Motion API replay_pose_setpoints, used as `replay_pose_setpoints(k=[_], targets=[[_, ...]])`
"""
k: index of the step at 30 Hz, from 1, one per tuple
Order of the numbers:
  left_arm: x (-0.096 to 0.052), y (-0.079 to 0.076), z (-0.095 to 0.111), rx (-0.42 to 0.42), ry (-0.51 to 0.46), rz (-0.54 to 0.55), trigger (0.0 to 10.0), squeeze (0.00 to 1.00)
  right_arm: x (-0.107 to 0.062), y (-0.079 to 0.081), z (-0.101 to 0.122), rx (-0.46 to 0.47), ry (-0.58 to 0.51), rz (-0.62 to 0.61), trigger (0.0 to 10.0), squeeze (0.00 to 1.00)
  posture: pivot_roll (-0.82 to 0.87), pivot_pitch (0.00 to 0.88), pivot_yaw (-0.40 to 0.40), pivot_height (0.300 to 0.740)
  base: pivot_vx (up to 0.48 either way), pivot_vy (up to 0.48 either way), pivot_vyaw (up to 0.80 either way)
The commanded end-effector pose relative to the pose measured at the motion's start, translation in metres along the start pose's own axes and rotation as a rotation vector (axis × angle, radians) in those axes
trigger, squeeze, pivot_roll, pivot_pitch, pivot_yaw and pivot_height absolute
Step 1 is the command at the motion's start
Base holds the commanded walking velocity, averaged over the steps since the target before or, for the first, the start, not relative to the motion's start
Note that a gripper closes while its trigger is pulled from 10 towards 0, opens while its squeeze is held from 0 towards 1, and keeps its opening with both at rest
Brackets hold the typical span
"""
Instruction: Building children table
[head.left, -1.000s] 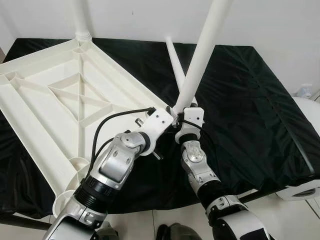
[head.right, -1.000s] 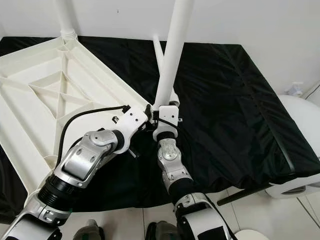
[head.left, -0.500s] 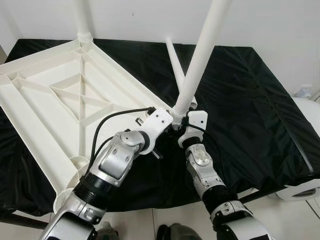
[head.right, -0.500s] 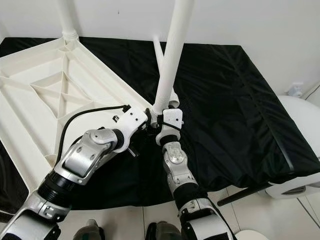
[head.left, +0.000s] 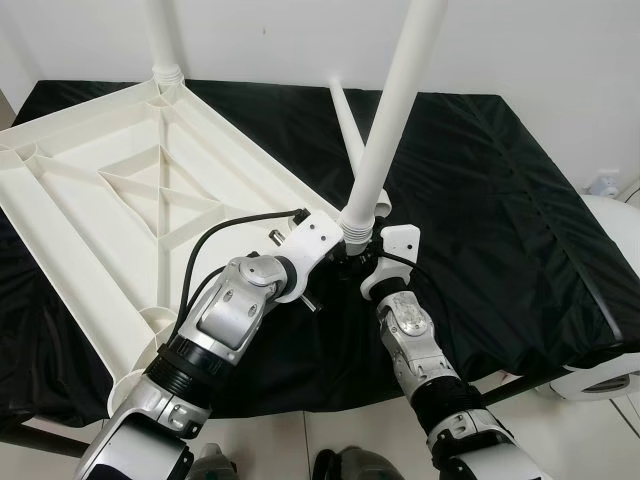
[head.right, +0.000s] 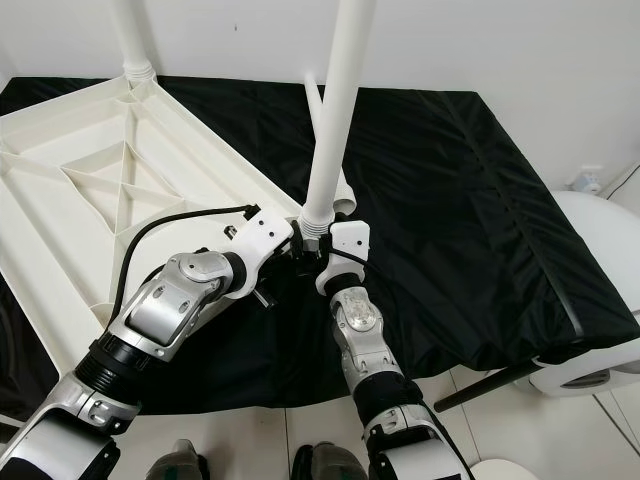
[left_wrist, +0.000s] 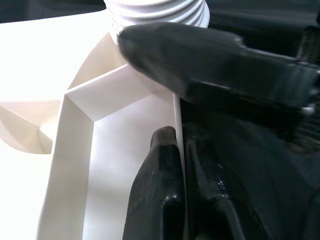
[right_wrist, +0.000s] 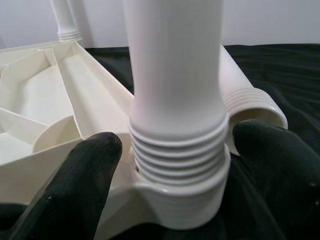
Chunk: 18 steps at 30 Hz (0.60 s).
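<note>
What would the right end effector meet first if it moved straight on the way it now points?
Most likely the threaded end of the white table leg, standing in the tabletop's corner socket between the right end effector's open fingers.

Both silver arms reach forward and meet in the middle. The left pincer (left_wrist: 175, 165) has its black fingers closed around the tabletop's white edge, while the right pincer (right_wrist: 175, 165) holds its two fingers (right_wrist: 80, 180) spread wide apart.
</note>
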<state>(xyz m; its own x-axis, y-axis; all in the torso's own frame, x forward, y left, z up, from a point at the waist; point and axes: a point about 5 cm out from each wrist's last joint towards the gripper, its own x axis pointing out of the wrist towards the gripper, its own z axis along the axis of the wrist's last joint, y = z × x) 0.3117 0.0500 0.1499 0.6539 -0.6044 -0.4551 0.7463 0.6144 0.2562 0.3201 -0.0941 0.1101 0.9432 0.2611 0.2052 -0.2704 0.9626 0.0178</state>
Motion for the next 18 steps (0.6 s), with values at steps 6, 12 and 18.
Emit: replay_pose_setpoints(k=[6,12,18], targets=[[-0.002,0.004,0.011,0.126,-0.062,-0.003,10.0,0.00,-0.004,-0.014,0.001,-0.003,0.013,-0.009,10.0,0.00,0.04,0.059,-0.063,0.740,0.000,0.000,0.00],[-0.003,0.001,0.006,0.143,-0.046,-0.037,10.0,0.95,-0.004,-0.016,0.003,-0.004,0.009,-0.015,10.0,0.00,0.03,0.059,-0.054,0.740,0.000,0.000,0.00],[-0.004,0.003,0.006,0.154,-0.047,-0.041,10.0,0.41,-0.005,-0.015,0.004,0.001,0.008,-0.008,10.0,0.00,0.04,0.059,-0.052,0.740,0.000,0.000,0.00]])
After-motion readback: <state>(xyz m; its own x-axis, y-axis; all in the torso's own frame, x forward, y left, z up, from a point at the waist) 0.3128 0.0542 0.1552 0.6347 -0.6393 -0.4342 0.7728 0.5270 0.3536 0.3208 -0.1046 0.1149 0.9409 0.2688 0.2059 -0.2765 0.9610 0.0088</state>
